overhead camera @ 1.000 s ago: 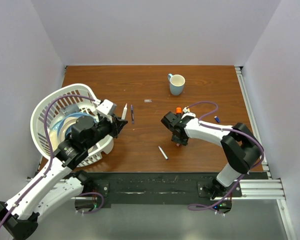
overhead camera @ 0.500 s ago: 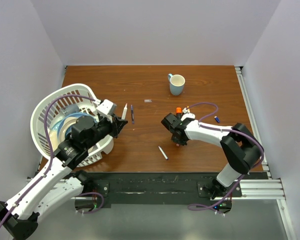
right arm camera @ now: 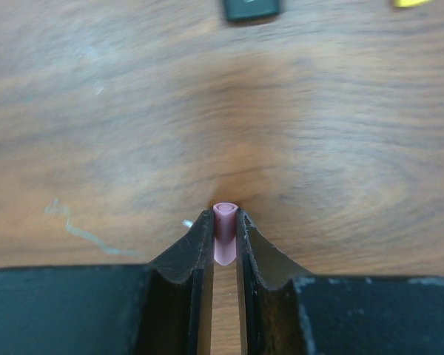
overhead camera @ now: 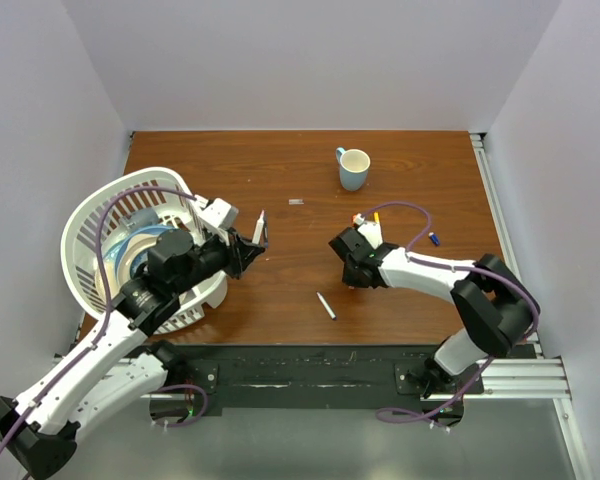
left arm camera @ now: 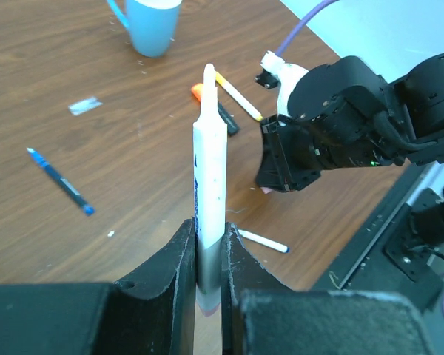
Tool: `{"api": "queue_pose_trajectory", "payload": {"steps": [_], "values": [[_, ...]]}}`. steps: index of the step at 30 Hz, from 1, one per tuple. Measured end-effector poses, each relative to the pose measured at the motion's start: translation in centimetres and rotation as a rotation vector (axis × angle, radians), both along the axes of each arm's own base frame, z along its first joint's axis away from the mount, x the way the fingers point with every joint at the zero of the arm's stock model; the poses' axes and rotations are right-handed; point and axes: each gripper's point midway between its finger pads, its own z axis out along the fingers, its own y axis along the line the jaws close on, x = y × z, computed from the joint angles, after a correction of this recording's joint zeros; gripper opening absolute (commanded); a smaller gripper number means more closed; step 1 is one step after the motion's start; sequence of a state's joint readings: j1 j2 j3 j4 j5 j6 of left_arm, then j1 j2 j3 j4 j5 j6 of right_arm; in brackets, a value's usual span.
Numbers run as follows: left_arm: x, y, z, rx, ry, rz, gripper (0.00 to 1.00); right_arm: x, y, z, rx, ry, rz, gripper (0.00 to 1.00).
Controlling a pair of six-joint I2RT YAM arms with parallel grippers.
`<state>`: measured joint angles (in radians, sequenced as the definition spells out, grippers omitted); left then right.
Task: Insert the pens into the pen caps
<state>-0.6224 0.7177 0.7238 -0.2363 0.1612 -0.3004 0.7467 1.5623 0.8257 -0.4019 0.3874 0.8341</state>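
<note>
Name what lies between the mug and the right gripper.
Left wrist view: a black highlighter with an orange end and a thin yellow-tipped pen lie between the mug and the right gripper.

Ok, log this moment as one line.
left hand: shut on white pen | right hand: shut on pink cap | pen and cap: apart, not joined | blue pen: on table

Blue print on the white pen [left arm camera: 209,185] is illegible.

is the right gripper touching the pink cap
Touching. The right wrist view shows the pink cap pinched between the two fingers of the right gripper, with no gap on either side.
</note>
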Motion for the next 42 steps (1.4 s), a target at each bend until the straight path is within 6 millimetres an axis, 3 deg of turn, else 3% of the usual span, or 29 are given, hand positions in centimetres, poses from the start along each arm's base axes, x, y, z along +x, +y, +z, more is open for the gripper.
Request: {"api": "queue_pose_trajectory", "payload": {"steps": [3, 8, 20, 24, 35, 42], "values": [[0.0, -0.7, -0.6, -0.019, 0.025, -0.023, 0.0, -0.7, 0.8, 0.4, 0.067, -0.015, 0.081, 0.0], [-0.3, -1.6, -3.5, -0.018, 0.113, -0.052, 0.0, -1.0, 1.6, 2.2, 0.146, -0.081, 0.161, 0.0], [-0.3, -4.4, -5.7, -0.126, 0.213, -0.132, 0.0, -0.2, 3.5, 8.3, 0.301, -0.245, 0.228, 0.0], [-0.7, -5.1, -7.0, -0.162, 0.259, -0.157, 0.0, 0.4, 4.4, 11.8, 0.392, -0.339, 0.227, 0.0], [-1.1, -7.0, -5.4, -0.287, 0.274, -0.238, 0.0, 1.7, 7.1, 21.0, 0.646, -0.55, 0.237, 0.0], [-1.0, -7.7, -5.6, -0.32, 0.294, -0.262, 0.0, 2.0, 8.1, 23.4, 0.741, -0.598, 0.24, 0.0]]}}
